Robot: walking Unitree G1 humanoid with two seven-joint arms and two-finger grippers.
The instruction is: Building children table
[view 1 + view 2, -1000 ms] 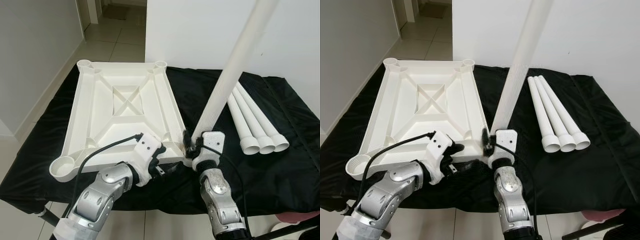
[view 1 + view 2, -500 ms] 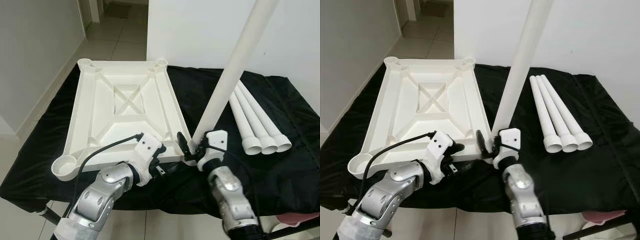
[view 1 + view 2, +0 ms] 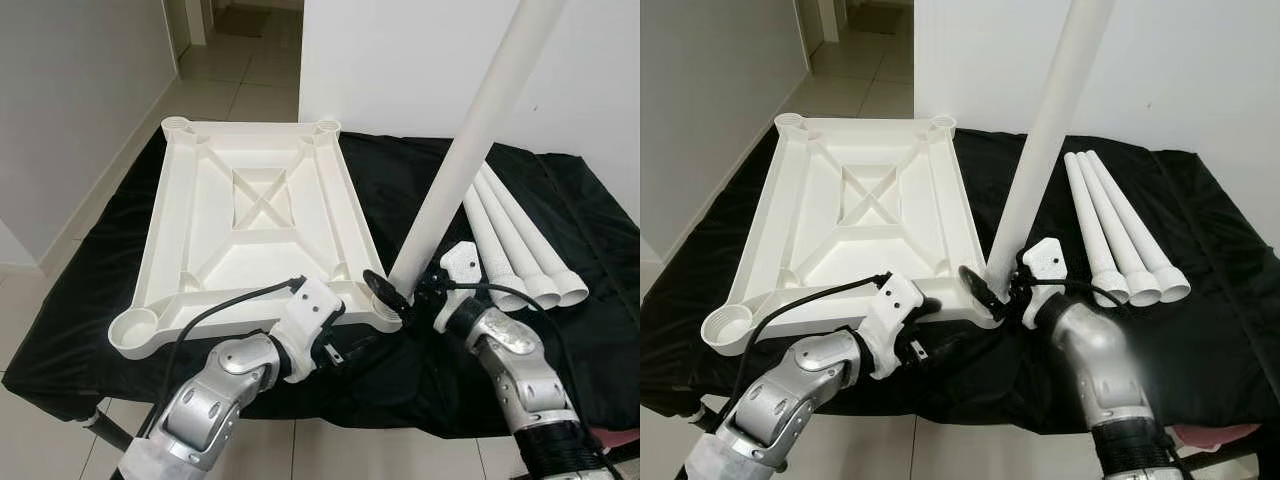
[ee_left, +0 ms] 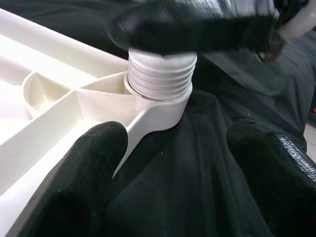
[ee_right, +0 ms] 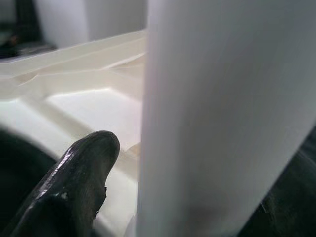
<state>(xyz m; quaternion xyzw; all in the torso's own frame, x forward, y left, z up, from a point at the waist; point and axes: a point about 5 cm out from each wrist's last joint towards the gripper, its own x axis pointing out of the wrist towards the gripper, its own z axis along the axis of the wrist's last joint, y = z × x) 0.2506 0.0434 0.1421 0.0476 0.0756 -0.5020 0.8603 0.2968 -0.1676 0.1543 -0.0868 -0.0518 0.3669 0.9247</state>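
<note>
Upturned white plastic tabletop with ribbed underside lies on the black-draped table, a round socket at each corner. Long white plastic leg tube stands in the near right corner socket, ridged foot seated at the socket mouth; long axis rises from there toward 1 o'clock, tilted, not plumb.

Right tool sits at the tube's base, just at 3 o'clock of the socket, one black finger close against the tube wall; looks open round the tube, though the far finger is hidden.

Left tool spread wide, facing the same socket from 7 o'clock, gripping nothing.

Three more white leg tubes lie side by side at 3 o'clock, well apart.

Judgement: right arm nearer; tube likely needs bringing upright over the socket before driving home
</note>
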